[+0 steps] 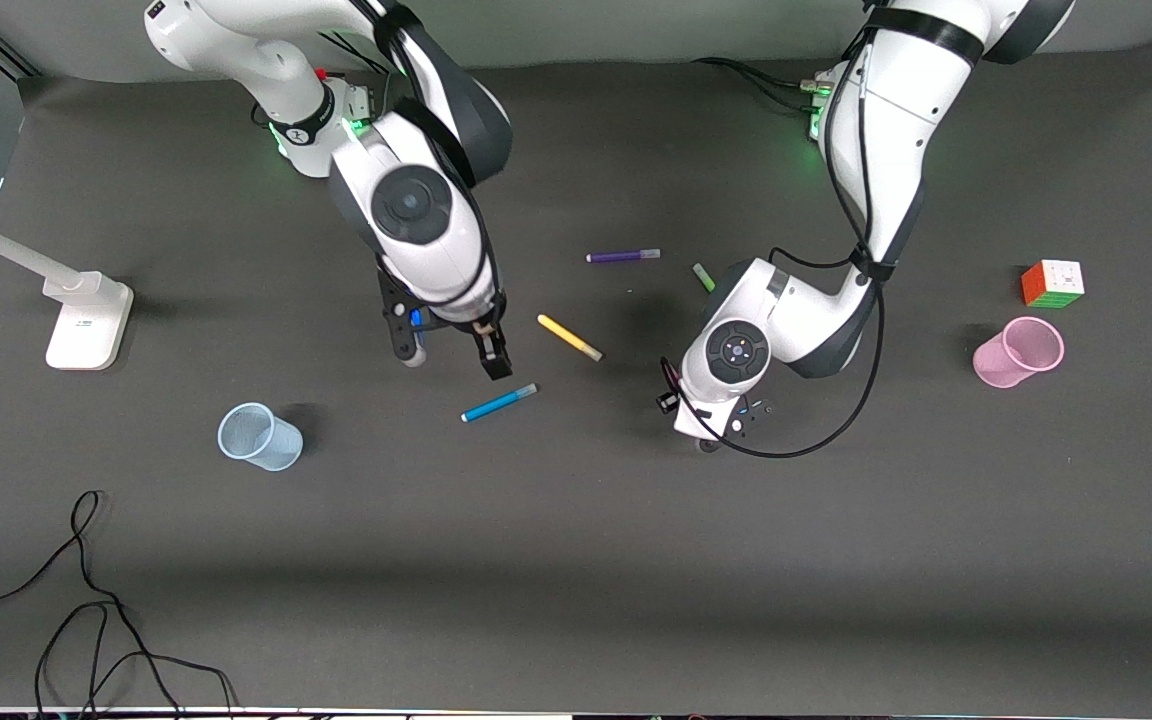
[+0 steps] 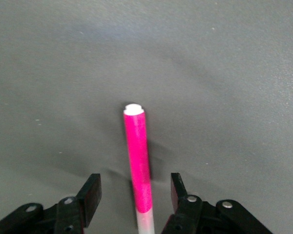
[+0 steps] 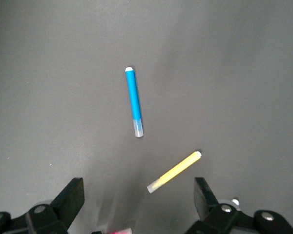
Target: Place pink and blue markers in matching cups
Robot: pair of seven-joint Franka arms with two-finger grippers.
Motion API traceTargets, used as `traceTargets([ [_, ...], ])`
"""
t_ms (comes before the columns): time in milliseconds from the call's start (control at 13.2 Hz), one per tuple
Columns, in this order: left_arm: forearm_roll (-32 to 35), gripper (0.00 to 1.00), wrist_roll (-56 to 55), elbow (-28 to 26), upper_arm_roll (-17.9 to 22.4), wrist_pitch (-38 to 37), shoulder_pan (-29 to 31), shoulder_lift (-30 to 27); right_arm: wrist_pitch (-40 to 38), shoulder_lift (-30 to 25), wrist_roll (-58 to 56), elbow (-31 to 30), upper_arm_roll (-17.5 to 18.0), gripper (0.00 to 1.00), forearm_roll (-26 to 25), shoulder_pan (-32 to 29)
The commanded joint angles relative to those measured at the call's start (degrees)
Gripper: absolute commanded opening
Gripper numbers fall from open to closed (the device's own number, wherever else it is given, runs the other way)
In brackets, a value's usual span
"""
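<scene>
The left gripper [image 2: 135, 195] is seen low over the table [image 1: 576, 560], near the middle, with its fingers [image 2: 90, 192] spread apart on both sides of the pink marker [image 2: 138, 161]; the marker lies flat on the dark mat between them and is not touched by either finger. In the front view this marker is hidden under the left arm's wrist. The right gripper [image 1: 454, 358] is held over the table, above the spot between the yellow marker [image 1: 569, 337] and the blue marker [image 1: 499, 402], and its fingers are wide apart with nothing between them. The blue marker is lying flat, nearer to the front camera than the yellow marker, with its pale cap turned toward the yellow one. The blue cup [image 1: 258, 437] is standing toward the right arm's end of the table, well apart from the blue marker. The pink cup [image 1: 1019, 352] is placed toward the left arm's end, just beside a colour cube [image 1: 1052, 283], which is farther from the front camera. A purple marker [image 1: 623, 256] and a green marker [image 1: 703, 277] are lying farther from the front camera than the yellow one; the green one is partly covered by the left arm.
</scene>
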Motion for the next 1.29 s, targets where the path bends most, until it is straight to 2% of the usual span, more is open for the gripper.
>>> traceTargets([
  [0,0.3,0.66,-1.3,0.2,0.7,1.4,-1.0,0.3,7.0,0.7,1.2,-4.8,-0.5,1.0,0.3,0.6],
  [151,0.4,0.64,-1.2,0.2,0.7,1.5,-1.0,0.5,13.4,1.2,1.0,-9.2,-0.5,1.0,0.1,0.6],
  [227,0.5,0.5,-0.9,0.2,0.7,1.5,-1.0,0.5,15.5,2.5,0.9,-9.9,-0.6,1.0,0.1,0.6],
  [378,0.6,0.07,-0.5,0.1,0.7,1.5,-1.1,0.5,19.5,6.3,0.9,-9.9,-0.8,1.0,0.0,0.6],
  [454,0.6,0.0,-0.5,0.0,0.7,1.5,-1.0,0.5,21.3,7.9,0.9,-10.0,-0.9,1.0,0.0,0.6],
  [832,0.8,0.0,-0.2,-0.1,0.8,1.4,-0.7,-0.3,25.8,12.9,-0.1,-9.7,-1.0,1.0,0.0,0.0],
  [1059,0.8,0.0,7.2,0.1,1.4,-8.3,1.3,-6.7,27.8,14.7,0.0,-9.5,-1.0,1.0,0.1,0.2],
  [1211,1.1,0.0,17.4,0.0,1.4,-16.9,4.4,-12.6,28.0,15.2,0.1,-9.3,-1.0,1.0,0.3,0.5],
])
